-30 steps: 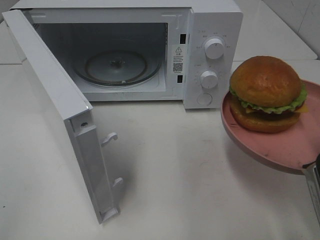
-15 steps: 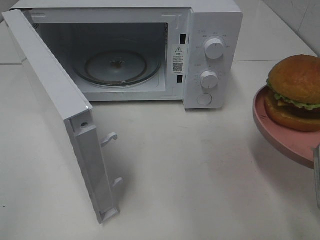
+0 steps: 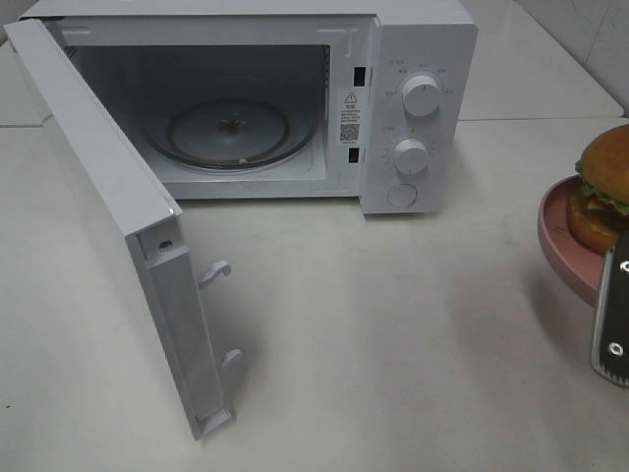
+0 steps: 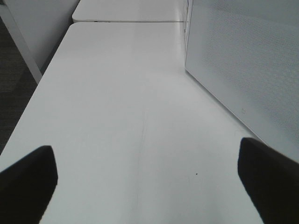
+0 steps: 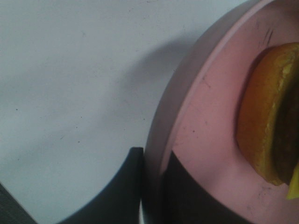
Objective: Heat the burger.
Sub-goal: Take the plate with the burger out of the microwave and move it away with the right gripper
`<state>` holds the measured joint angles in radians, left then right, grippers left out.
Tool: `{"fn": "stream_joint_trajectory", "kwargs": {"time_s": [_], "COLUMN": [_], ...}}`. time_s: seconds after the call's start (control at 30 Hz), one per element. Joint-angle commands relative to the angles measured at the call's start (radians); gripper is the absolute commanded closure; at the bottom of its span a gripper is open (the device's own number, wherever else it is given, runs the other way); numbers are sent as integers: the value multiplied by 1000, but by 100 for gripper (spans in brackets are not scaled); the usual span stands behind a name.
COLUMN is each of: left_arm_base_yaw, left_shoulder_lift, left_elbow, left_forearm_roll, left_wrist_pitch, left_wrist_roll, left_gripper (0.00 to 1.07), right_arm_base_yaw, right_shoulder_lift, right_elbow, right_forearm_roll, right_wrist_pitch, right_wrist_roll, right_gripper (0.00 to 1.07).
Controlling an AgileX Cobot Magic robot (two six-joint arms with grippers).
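Jaws on the right gripper (image 5: 152, 186) pinch the rim of the pink plate (image 5: 205, 121), holding it above the desk (image 3: 393, 324) at the far right. Burger (image 3: 607, 187) sits on that plate, half out of the high view. Left gripper (image 4: 145, 177) hangs with jaws spread wide over bare desk beside the microwave (image 3: 418, 59). Door (image 3: 118, 226) swung open, glass turntable (image 3: 231, 128) showing inside.
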<state>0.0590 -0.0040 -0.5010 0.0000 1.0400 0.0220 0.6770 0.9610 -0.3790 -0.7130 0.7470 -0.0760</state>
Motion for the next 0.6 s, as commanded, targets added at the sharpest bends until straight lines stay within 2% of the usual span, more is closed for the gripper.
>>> {"fn": "stream_joint_trajectory", "kwargs": {"time_s": [0.03,0.43,0.5,0.6], "left_arm_base_yaw": [1,1,1,1], "left_shoulder_lift": [-20,-20,-20,-20], "left_elbow": [-3,-3,-3,-3], "left_forearm_roll": [-5,-5,-5,-5], "left_wrist_pitch": [-9,-9,-9,-9], "left_wrist_roll": [1,1,1,1], "left_gripper": [4,4,4,4], "right_arm_base_yaw": [-1,-1,-1,-1], "right_shoulder_lift": [85,365,453,471], "right_elbow": [-72,-227,-288,-304], "right_forearm_roll": [-100,-124,-127,-129], "right_wrist_pitch": [36,144,184,191], "right_wrist_roll": [153,452,537,556], "right_gripper": [107,107,107,107]}}
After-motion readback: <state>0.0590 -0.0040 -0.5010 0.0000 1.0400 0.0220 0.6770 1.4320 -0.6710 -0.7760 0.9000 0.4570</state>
